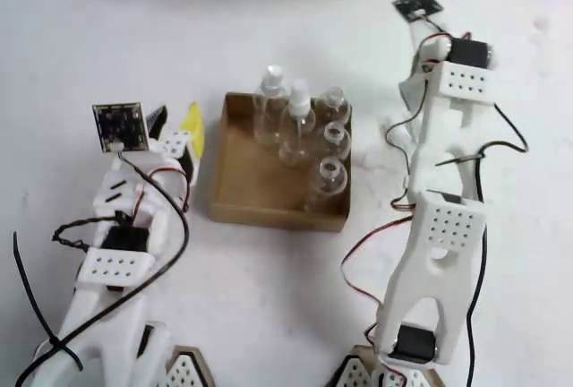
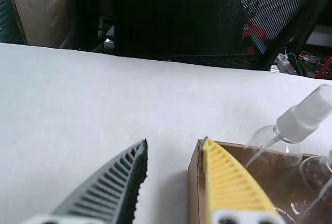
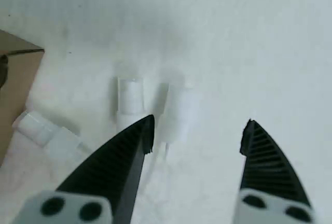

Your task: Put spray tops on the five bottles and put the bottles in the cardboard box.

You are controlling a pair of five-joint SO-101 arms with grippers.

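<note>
Your right fingers (image 3: pixel 124 156) are spread wide and hold nothing. Three loose spray tops (image 3: pixel 176 112) lie on the counter (image 1: pixel 269 297) just past their tips: one ahead of the gap, one ahead of one fingertip, and one outside that finger, towards the cardboard box (image 1: pixel 235 163).

Judging by their look, the tops are small, light, round plastic. They will likely roll or skid if nudged, and the thin dip tube will bend. Take hold across the cap body, never the tube.

Your left fingers (image 2: pixel 116 193), one grey and one yellow, are also apart and empty. The box's wall is just beside the yellow one.

All five bottles (image 1: pixel 298 123) already stand in the box. Two wear spray tops and three have open necks. They look clear, empty and smooth, so they will probably tip easily and slip. Steady a bottle at the shoulder while you seat a top on it.
</note>
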